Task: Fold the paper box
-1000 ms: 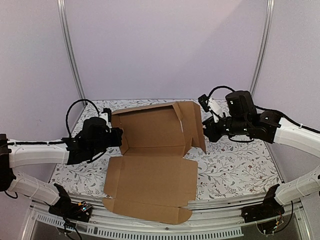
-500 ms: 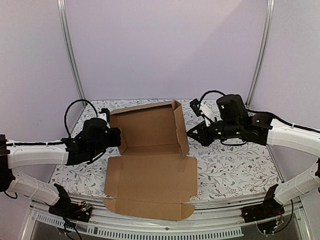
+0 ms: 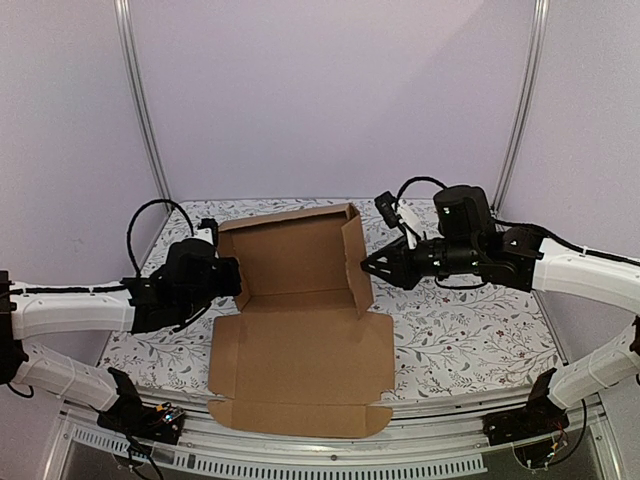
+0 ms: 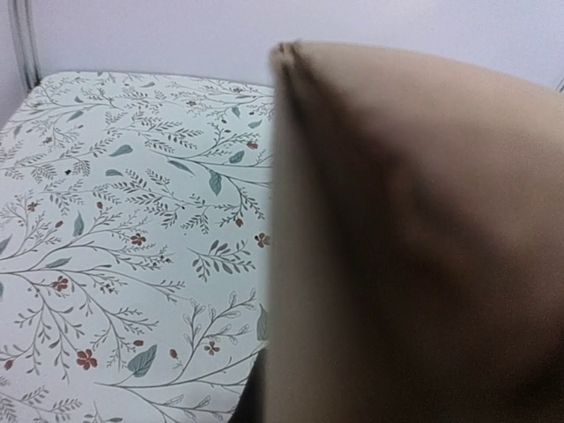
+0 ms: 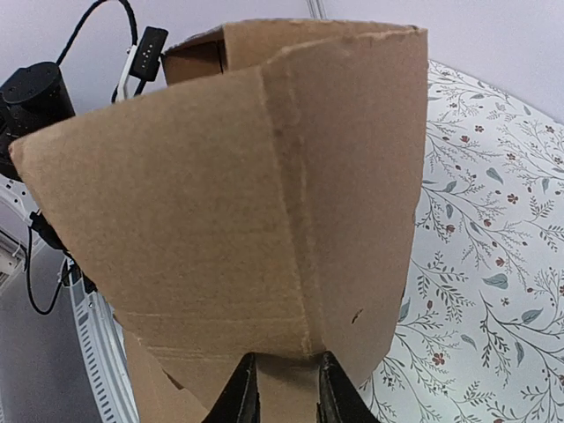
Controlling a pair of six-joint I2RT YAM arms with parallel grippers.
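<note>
The brown paper box (image 3: 300, 350) lies spread out mid-table, its back panel and both side flaps standing up. My left gripper (image 3: 236, 277) is at the left flap. In the left wrist view the blurred cardboard (image 4: 414, 247) fills the right half and hides the fingers, so it looks shut on that flap. My right gripper (image 3: 366, 268) sits against the outside of the right flap. In the right wrist view the creased flap (image 5: 220, 194) rises just above the gripper (image 5: 286, 357). Its fingers (image 5: 247, 392) stand slightly apart, open, with their tips about midway up the flap.
A floral cloth (image 3: 470, 320) covers the table. Metal frame posts (image 3: 140, 100) stand at the back corners. The box's front panel reaches the table's near edge (image 3: 300, 432). Cables loop off both wrists.
My right gripper has moved left, pushing the right flap inward to stand upright, and its jaws have parted a little. The left arm has stayed put.
</note>
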